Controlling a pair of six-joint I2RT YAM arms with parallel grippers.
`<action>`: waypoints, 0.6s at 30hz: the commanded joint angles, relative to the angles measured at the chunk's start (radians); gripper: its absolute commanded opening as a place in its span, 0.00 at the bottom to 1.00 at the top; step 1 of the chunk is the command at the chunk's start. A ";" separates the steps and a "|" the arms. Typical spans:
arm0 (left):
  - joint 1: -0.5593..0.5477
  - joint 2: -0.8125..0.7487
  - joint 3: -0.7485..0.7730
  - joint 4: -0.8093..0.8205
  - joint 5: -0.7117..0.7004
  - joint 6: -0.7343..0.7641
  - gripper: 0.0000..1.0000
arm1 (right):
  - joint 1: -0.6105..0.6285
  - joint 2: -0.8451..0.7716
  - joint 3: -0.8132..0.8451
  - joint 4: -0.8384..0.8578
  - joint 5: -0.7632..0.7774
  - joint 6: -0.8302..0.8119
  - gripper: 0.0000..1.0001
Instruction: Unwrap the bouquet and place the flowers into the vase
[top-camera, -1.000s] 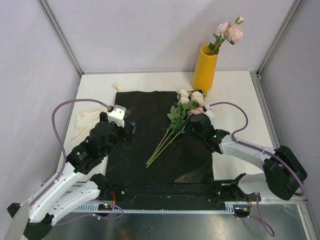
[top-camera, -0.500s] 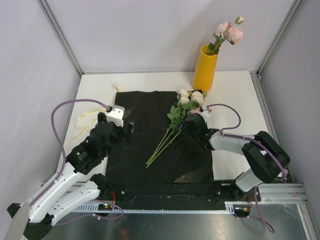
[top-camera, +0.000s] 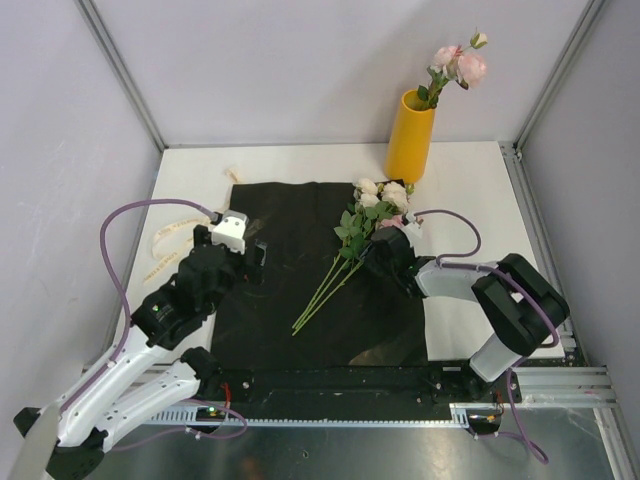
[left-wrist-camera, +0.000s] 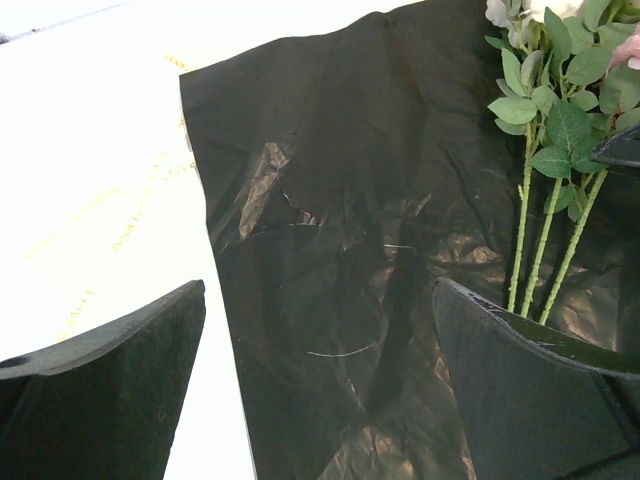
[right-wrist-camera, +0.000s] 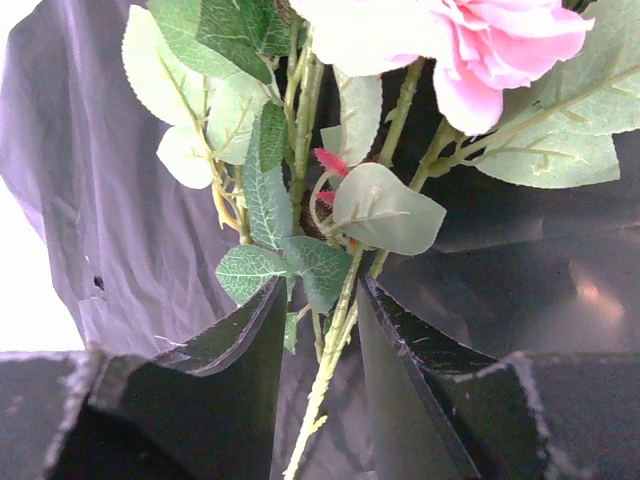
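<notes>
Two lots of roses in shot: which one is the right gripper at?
The bunch lying flat on the black sheet; the right gripper has its jaws either side of the stems. The other roses stand upright in the yellow vase at the back, untouched.

White table (top-camera: 300, 165), matte, plain. Its far edge meets the back wall (top-camera: 300, 70), pale lilac-grey and bare. Left wall (top-camera: 50, 200) and right wall (top-camera: 600, 220) are the same colour, plain panels. A silver metal post (top-camera: 120, 75) rises from the table's far left corner and a second post (top-camera: 560, 75) from the far right corner, both slanting outward in the top view. Along the near edge: a black bar (top-camera: 340, 380), then a silver slotted rail (top-camera: 350, 422), then a brushed steel sheet (top-camera: 350, 455). Light is even and soft, shadows faint. Table is blown out bright white in the left wrist view.
</notes>
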 joint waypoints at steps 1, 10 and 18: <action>-0.004 -0.017 -0.002 0.017 -0.032 0.019 1.00 | -0.007 0.026 0.002 0.041 0.037 0.027 0.40; -0.005 -0.012 -0.002 0.016 -0.021 0.017 1.00 | -0.018 0.048 0.001 0.047 0.049 0.044 0.36; -0.005 -0.017 -0.004 0.016 -0.025 0.017 1.00 | -0.023 0.085 0.011 0.051 0.054 0.056 0.32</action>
